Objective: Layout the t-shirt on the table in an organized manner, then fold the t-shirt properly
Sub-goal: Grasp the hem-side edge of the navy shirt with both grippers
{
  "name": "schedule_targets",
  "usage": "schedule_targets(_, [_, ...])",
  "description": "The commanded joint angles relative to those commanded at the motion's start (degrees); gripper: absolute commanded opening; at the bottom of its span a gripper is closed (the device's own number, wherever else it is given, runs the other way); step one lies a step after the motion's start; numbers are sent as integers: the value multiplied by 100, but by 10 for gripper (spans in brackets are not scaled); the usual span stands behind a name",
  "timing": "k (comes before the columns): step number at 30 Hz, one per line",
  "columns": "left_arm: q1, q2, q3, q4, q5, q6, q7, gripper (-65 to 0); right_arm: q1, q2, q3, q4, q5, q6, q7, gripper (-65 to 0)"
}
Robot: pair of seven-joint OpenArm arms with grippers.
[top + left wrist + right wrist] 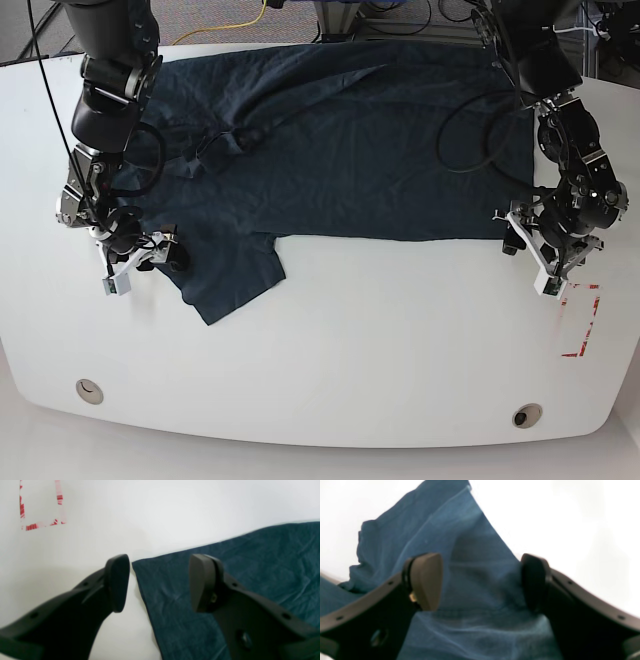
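T-shirt [340,140] lies spread on the table [350,350], sleeve rumpled, no fold made yet. My left gripper [158,582] and right gripper [481,581] gape wide, holding nothing.

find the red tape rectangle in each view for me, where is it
Left wrist: red tape rectangle in the upper left corner, on the table, left of the t-shirt corner.
Right wrist: not in it.
Base: lower right, just below the left claw.
Shared landmark: the t-shirt corner nearest the tape.
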Motion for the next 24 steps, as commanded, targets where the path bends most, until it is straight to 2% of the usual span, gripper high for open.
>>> schedule_targets(1, [0,0,0,-9,0,0,0,-297,-44,0,0,70,0,0,0,-187])
schedule_targets(4, [44,0,0,-9,0,0,0,-297,-220,-9,0,387,0,0,-9,-255])
schedule_targets(6, [53,0,0,-9,0,0,0,-297,-246,-18,0,448,0,0,-18,-336])
schedule_targets(10, [62,18,0,-18,0,0,-9,-296,-255,-18,0,448,-9,0,-18,-547])
schedule_targets(12, [62,35,-97,-62,0,0,-9,-294,-255,-18,-9,457,-18,0,-18,-604])
schedule_targets(16, [18,149,-563,-299,-79,0,0,-293,-255,-9,-9,466,-26,0,-18,-612])
schedule_targets(18, [-70,185,-993,-563,-273,0,0,-292,-255,-9,-9,466,-35,0,-18,-614])
schedule_targets(20, [-158,193,-1152,-782,-396,0,0,-292,-255,-9,-9,466,-35,0,-18,-614])
schedule_targets(24, [-246,-9,-1371,-1512,-484,0,-18,-292,-246,-9,-9,466,-35,0,-18,-614])
